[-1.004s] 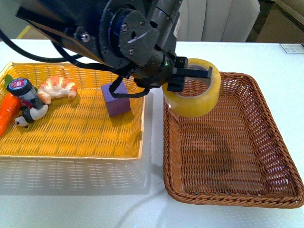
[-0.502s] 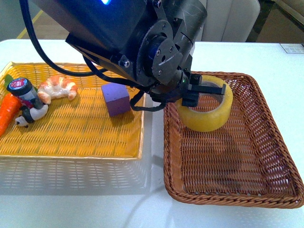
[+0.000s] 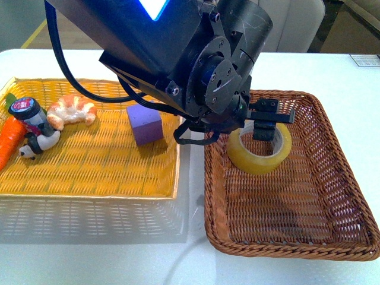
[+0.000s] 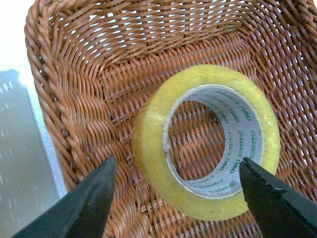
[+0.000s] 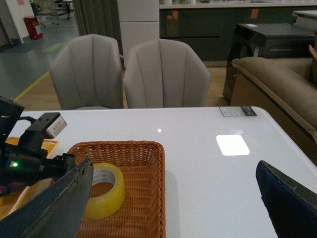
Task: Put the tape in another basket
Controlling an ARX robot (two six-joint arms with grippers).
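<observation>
Tape (image 3: 259, 155) lies inside the brown basket (image 3: 350, 199), on the woven floor near the far corner closest to the yellow basket (image 3: 89, 172). Core hole faces upward; the roll looks slightly tilted.

Left gripper (image 4: 178, 159) hangs directly over the roll, fingers (image 4: 84, 203) spread wide to either side of it, gripping nothing.

Right gripper (image 5: 174, 163) is well apart, raised above the white table (image 5: 223, 178), jaws wide and empty.

Yellow basket holds a purple block (image 3: 144, 123), croissant (image 3: 72, 109) and carrot (image 3: 9, 139).
</observation>
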